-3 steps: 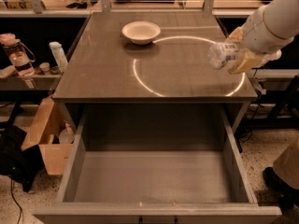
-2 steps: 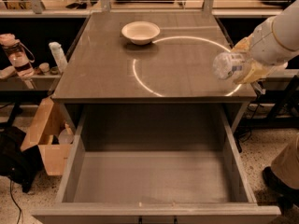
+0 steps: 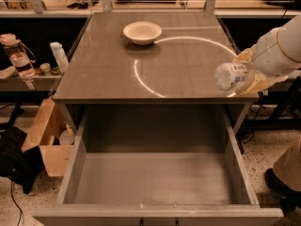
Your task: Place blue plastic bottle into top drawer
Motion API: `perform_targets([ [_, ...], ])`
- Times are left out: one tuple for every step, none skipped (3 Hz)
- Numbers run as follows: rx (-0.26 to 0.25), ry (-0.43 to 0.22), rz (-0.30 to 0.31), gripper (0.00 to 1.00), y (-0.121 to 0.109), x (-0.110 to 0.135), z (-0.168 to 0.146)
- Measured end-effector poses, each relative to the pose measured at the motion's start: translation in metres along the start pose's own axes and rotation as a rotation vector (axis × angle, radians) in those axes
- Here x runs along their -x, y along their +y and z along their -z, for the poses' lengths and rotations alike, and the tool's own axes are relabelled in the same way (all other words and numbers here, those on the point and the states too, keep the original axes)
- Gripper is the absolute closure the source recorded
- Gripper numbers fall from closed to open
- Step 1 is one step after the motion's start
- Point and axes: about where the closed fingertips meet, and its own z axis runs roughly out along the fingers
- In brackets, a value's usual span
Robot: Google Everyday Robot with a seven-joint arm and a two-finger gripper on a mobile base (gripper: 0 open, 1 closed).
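Note:
The blue plastic bottle, clear and ribbed with a pale label, lies sideways in my gripper with its end pointing left. My gripper is shut on it and holds it above the front right corner of the table. The white arm comes in from the right edge. The top drawer is pulled fully open below the table front, wide and grey, with nothing inside. The bottle is behind and above the drawer's right rear corner.
A white bowl sits at the back of the grey table top, beside a bright ring of light. On a shelf at left stand a pink-lidded clear bottle and a slim white bottle. A cardboard box stands on the floor at left.
My gripper has carried the bottle forward and a little lower, from over the table's right side to its front right corner. The drawer and bowl have not moved.

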Motion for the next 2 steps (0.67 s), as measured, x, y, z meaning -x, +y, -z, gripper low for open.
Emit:
perform_targets([
  [0.001, -0.011, 0.02, 1.0, 0.002, 0.006, 0.001],
  [-0.002, -0.044, 0.065, 1.0, 0.021, 0.023, 0.012],
])
